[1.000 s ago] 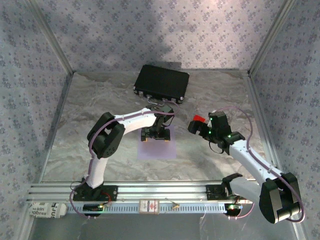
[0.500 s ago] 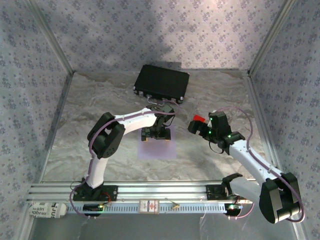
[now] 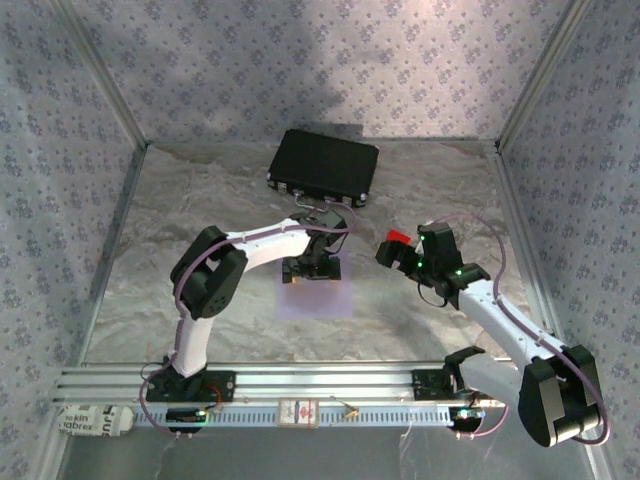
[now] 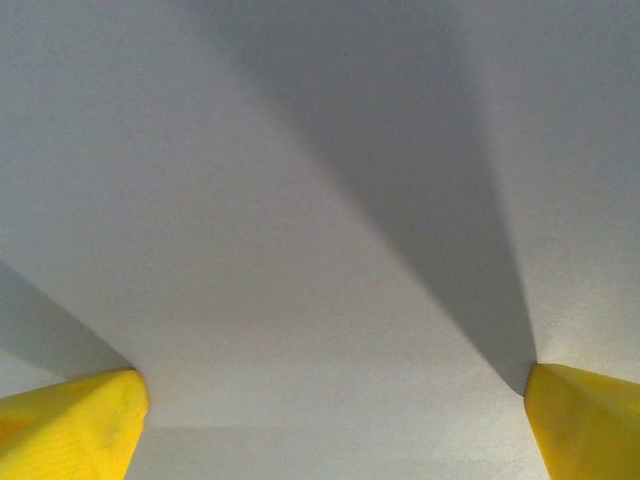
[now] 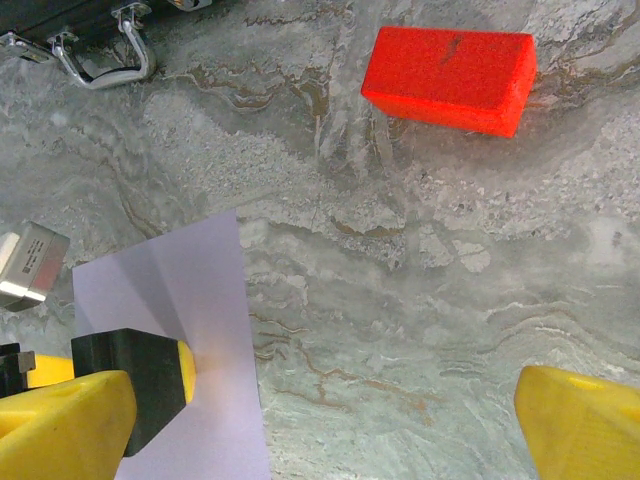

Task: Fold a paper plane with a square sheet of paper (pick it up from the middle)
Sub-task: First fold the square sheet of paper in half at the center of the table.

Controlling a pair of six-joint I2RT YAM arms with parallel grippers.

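The square sheet of paper (image 3: 315, 298) is pale lilac and lies flat on the marbled table in the top view. My left gripper (image 3: 312, 272) stands over its far part, open. In the left wrist view the paper (image 4: 300, 200) spreads under the left gripper (image 4: 333, 380), whose yellow fingertips (image 4: 75, 425) stand wide apart on or just above it. My right gripper (image 3: 392, 252) hovers open to the right of the sheet, with bare table between its yellow fingers (image 5: 580, 425). The right wrist view catches the paper's edge (image 5: 205, 300). The paper plane is out of view.
A small red block (image 3: 398, 238) lies on the table just beyond the right gripper, also in the right wrist view as the red block (image 5: 450, 65). A black case (image 3: 323, 165) sits at the back centre. Patterned walls enclose the table on three sides.
The left arm's elbow has shifted slightly to the left while its gripper stays over the sheet. The right arm and the paper have not moved.
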